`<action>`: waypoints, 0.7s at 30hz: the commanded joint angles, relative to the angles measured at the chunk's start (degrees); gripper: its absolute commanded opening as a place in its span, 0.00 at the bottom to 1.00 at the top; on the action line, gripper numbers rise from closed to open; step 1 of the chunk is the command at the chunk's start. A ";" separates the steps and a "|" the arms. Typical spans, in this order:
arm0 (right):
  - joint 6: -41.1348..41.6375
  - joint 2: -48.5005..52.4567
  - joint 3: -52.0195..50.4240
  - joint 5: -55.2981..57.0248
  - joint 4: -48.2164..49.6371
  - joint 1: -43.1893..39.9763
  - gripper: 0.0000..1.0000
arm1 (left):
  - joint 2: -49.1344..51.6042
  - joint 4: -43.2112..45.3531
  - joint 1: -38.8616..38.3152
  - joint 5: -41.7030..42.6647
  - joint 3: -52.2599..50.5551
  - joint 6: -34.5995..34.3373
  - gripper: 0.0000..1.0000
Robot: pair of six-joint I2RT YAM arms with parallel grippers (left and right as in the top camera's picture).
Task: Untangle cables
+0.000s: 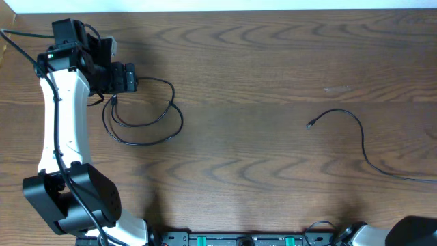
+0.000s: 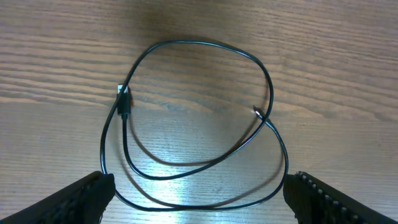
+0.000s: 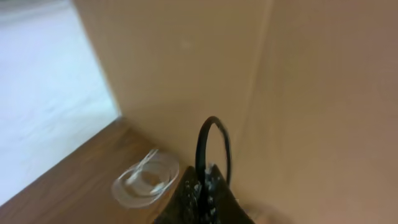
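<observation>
- Cables lie in two places on the worktop, well apart from each other.
- We see the looped cable spread flat directly under the left claw, its plug on the left side of the loop.
- That claw hangs above it with fingers spread wide, one at each lower corner of its wrist view, touching nothing.
- We find the second cable far to the right, curving out of the overhead view.
- The right claw is pinched together on a black cord that arches up from its tips.
- A whitish coil rests well away from it, down on the wood.
</observation>
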 commanded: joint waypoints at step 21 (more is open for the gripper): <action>13.20 29.51 0.66 -26.91 -12.13 1.84 0.99 | -0.68 -0.83 0.20 0.70 0.02 -1.57 0.93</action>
